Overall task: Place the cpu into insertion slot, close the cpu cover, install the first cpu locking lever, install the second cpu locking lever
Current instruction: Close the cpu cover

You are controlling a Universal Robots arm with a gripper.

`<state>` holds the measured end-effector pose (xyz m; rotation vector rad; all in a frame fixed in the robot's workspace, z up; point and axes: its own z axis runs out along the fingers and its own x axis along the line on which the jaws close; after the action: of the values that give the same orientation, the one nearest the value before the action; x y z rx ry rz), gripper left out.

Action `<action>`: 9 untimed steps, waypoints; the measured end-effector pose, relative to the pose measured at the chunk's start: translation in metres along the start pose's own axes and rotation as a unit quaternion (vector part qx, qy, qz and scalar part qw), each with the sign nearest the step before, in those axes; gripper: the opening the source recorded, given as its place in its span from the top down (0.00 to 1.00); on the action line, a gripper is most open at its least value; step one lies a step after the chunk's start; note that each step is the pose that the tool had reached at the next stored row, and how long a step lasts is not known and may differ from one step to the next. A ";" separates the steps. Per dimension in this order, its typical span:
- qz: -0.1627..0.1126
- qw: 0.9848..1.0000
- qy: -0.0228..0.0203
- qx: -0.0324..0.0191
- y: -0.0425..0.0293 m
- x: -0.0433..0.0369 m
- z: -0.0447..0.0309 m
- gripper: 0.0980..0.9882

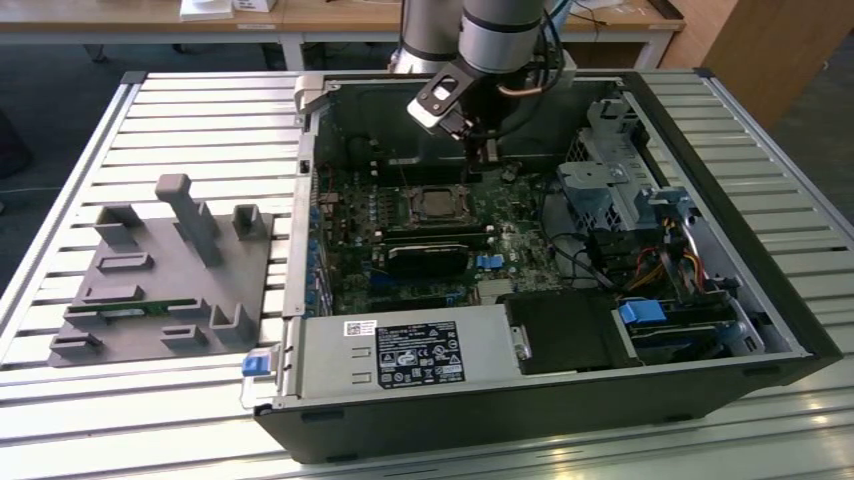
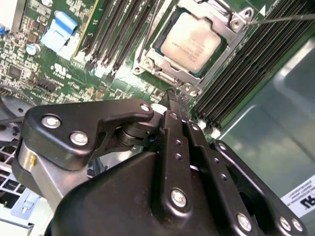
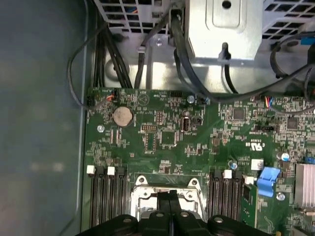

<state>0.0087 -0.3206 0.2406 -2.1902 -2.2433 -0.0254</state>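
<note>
In the exterior view the arm reaches down into the open computer case [image 1: 534,420] on the slatted table [image 1: 200,120]. Its gripper [image 1: 489,152] hangs over the far edge of the green board [image 1: 354,250]. The insertion slot [image 1: 434,203] lies close by it, around the middle of the board's far half. A grey tray [image 1: 160,290] rests on the table beside the case, toward the exterior view's left.

In the second wrist view the cpu [image 2: 192,43] lies flat in the slot. The cpu cover [image 2: 227,44] is down around it, with the pale face showing through the cut-out. The gripper [image 2: 173,96] has its fingers pressed together with nothing between them. Its tip is just beside the cover's edge, and I cannot tell whether it touches. A thin locking lever [image 2: 280,19] sticks out from the cover's corner across the memory slots [image 2: 118,29]. To my eye it is not latched.

In the first wrist view the gripper [image 3: 170,196] sits over the slot [image 3: 140,196], between the two banks of memory slots. A coin battery [image 3: 122,116] lies near the board's edge by the case wall.

The work seems to stand at the levers. I'd use the closed tip as a pusher: bear on the wire itself, follow its arc down, and hook it under its catch. The tip should stay off the chip's face and the memory slot clips.
</note>
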 end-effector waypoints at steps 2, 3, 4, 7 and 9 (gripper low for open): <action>0.000 1.000 0.000 0.000 -0.0015 0.0000 0.0029 0.99; 0.000 1.000 0.000 0.000 -0.0020 -0.0001 0.0047 0.99; 0.000 1.000 0.000 0.000 -0.0025 -0.0001 0.0063 0.99; 0.000 1.000 0.000 0.000 -0.0035 -0.0002 0.0082 0.99; 0.000 1.000 0.000 0.000 -0.0042 -0.0002 0.0084 0.99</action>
<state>0.0045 -0.3208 0.2322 -2.1902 -2.2433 -0.0245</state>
